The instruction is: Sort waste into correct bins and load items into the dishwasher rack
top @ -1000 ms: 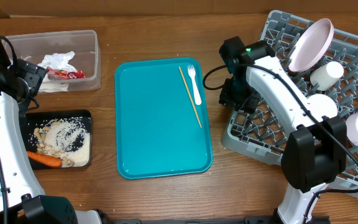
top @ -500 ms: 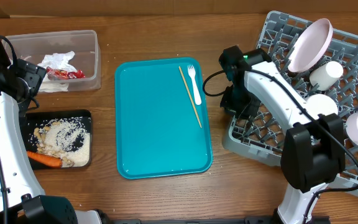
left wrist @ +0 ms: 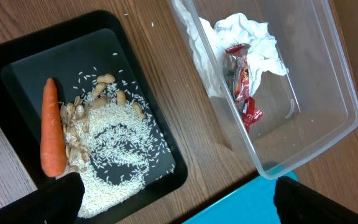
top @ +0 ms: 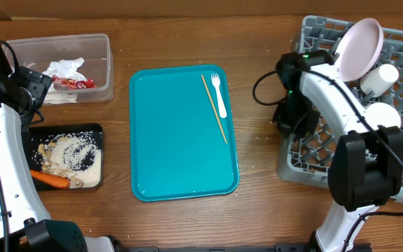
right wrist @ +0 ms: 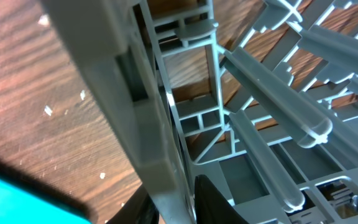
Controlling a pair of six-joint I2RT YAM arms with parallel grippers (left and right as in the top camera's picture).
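My right gripper (top: pixel 290 120) (right wrist: pixel 176 202) is shut on the left wall of the grey dishwasher rack (top: pixel 306 168) (right wrist: pixel 135 106), one finger on each side. The rack holds a tilted pink plate (top: pixel 359 49), a cup (top: pixel 378 77) and two bowls (top: pixel 382 115). A white fork (top: pixel 220 94) and a wooden stick (top: pixel 214 108) lie on the teal tray (top: pixel 180 147). The clear tub (top: pixel 96 66) (left wrist: pixel 328 93) holds napkins (left wrist: pixel 247 31) and a red wrapper (left wrist: pixel 244 81). In the black tray (top: pixel 96 129) (left wrist: pixel 166 155) are a carrot (left wrist: pixel 53 127), nuts and rice (left wrist: pixel 117 162). My left gripper (top: pixel 35 89) (left wrist: pixel 173 205) hangs open above the two bins.
Small white crumbs dot the wooden table between the teal tray and the rack. The rack reaches the right edge of the overhead view. My right arm's black cable loops over the table to the left of the rack.
My right gripper has shut on the rack's left wall and dragged the whole rack to the right, away from the teal tray. The left arm has stayed still.
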